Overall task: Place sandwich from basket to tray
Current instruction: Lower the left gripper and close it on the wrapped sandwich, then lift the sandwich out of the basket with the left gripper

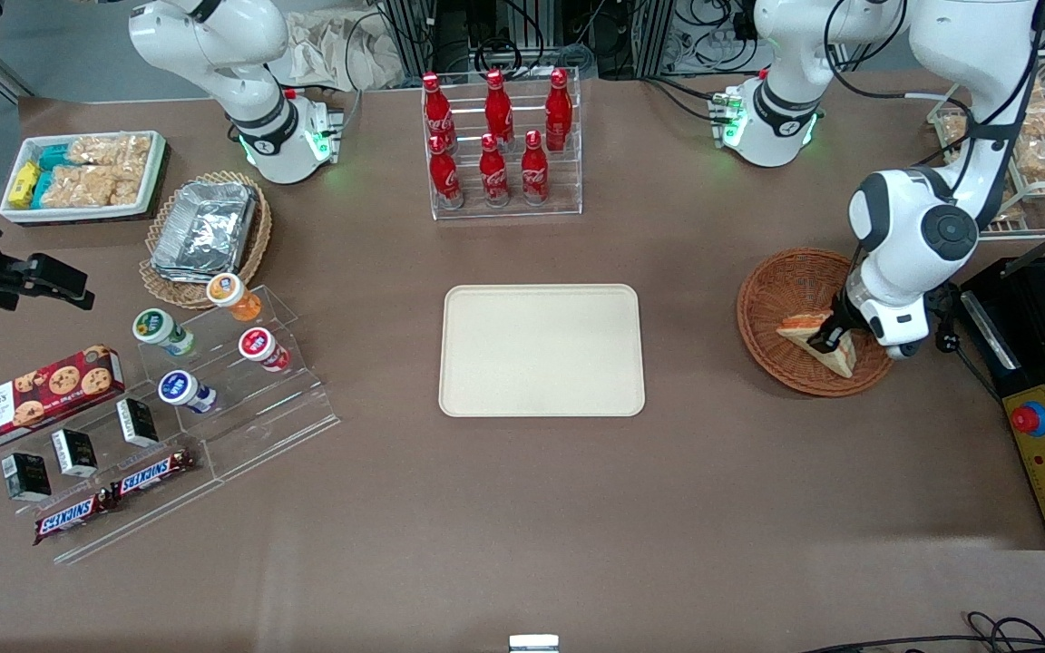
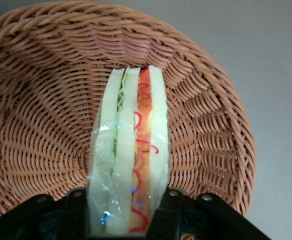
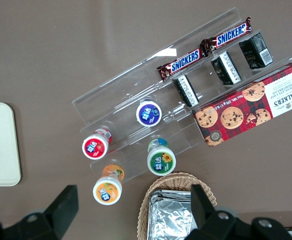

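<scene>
The gripper (image 2: 123,210) pinches the sandwich (image 2: 131,155) between both fingers, low inside the basket (image 2: 41,115). The wedge stands on edge, its long axis running from the fingers toward the rim. Its held end is cut off. The tray (image 1: 542,350) lies well apart, toward the parked arm's end.

Table (image 1: 522,508): brown, matte – carrying everything.
Middle: cream tray (image 1: 542,350) lying flat; clear rack of red cola bottles (image 1: 504,145) standing farther from the front camera.
Working arm's end: reddish wicker basket (image 1: 781,290) sitting there, gripper (image 1: 826,343) reaching into it.
Parked arm's end: Walker's cookie box (image 1: 33,396) resting – tan foil-tray basket (image 1: 205,238) nearby.
</scene>
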Action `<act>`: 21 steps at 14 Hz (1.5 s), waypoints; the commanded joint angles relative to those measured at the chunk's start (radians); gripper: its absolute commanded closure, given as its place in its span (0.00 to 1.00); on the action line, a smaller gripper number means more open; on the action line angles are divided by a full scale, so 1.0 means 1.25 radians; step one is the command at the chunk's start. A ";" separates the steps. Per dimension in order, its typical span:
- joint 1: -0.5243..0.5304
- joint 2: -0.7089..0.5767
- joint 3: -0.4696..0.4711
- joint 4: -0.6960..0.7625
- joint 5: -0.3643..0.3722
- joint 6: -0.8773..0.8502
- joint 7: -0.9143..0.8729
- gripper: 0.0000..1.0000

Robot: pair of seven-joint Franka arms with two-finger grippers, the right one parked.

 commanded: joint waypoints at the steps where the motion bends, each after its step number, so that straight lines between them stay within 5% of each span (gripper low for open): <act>1: -0.001 -0.012 -0.003 -0.029 0.013 0.086 -0.054 1.00; 5: -0.001 -0.045 -0.004 -0.022 0.016 0.066 -0.039 1.00; 11: -0.001 -0.153 -0.003 0.043 0.022 -0.144 0.060 1.00; 21: -0.010 -0.175 -0.030 0.592 0.021 -0.813 0.261 1.00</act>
